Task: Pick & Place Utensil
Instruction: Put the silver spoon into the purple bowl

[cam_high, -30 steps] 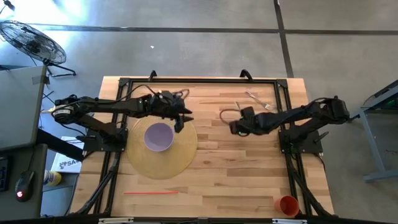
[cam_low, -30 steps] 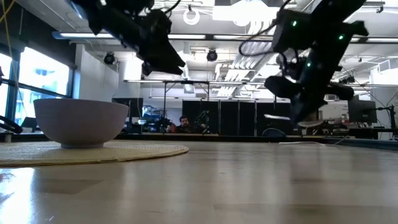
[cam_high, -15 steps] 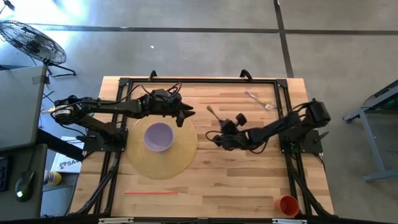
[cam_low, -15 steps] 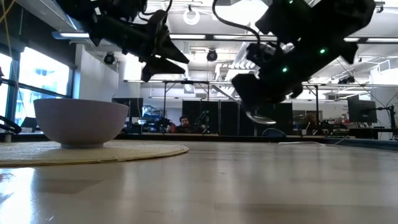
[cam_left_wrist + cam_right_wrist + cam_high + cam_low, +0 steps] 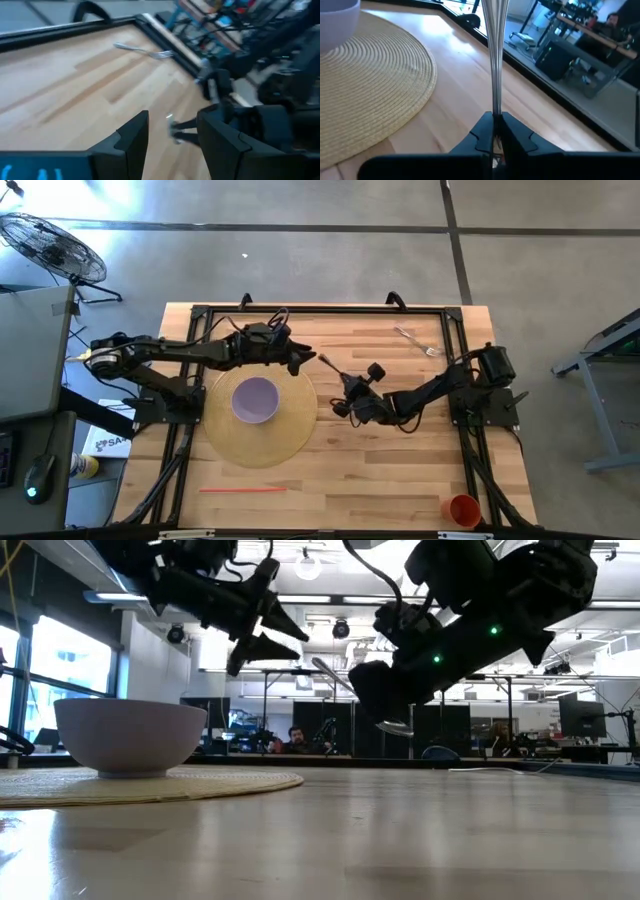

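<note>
Carrying the utensil toward the mat

My right tool (image 5: pixel 343 402) is closed on a silver utensil (image 5: pixel 494 55), above the bench (image 5: pixel 400 460) just right of the woven mat (image 5: pixel 290 430). My left tool (image 5: pixel 298 360) waits open nearby. Next I judge: hand it to my left tool.

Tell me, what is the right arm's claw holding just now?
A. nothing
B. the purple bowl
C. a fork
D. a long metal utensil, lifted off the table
D: the right claw is pinched shut on a slim metal utensil, held in the air beside the mat, while the fork lies untouched at the far edge of the table.
</note>
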`<state>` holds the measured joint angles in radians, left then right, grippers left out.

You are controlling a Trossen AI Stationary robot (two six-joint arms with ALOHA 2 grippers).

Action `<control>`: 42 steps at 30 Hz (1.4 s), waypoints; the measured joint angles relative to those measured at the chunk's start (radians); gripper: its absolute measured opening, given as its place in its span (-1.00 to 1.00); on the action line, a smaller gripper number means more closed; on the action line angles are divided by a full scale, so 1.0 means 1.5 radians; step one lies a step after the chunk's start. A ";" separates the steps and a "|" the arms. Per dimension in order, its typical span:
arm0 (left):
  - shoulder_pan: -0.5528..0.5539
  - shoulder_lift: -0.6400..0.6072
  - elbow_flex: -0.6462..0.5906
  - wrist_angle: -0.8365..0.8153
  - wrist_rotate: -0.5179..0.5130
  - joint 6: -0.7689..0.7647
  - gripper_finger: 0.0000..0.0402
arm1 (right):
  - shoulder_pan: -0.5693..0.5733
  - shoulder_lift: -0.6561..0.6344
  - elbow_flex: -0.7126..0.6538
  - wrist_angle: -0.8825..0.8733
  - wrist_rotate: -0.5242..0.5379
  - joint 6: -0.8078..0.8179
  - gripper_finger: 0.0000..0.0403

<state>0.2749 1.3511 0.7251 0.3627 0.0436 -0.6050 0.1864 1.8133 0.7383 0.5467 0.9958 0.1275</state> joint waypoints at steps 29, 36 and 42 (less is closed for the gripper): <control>0.000 0.070 0.007 0.060 0.042 0.004 -0.19 | 0.001 0.000 0.000 0.030 -0.002 -0.089 -0.93; -0.020 0.076 0.006 0.066 0.004 0.016 -0.35 | 0.001 0.000 0.000 0.028 -0.005 -0.089 -0.93; -0.022 0.076 0.007 0.072 0.001 0.019 -0.63 | 0.001 0.000 0.000 0.028 -0.003 -0.089 -0.93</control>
<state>0.2417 1.4651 0.7349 0.4704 0.0448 -0.5762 0.1879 1.8133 0.7387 0.5888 0.9913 -0.0057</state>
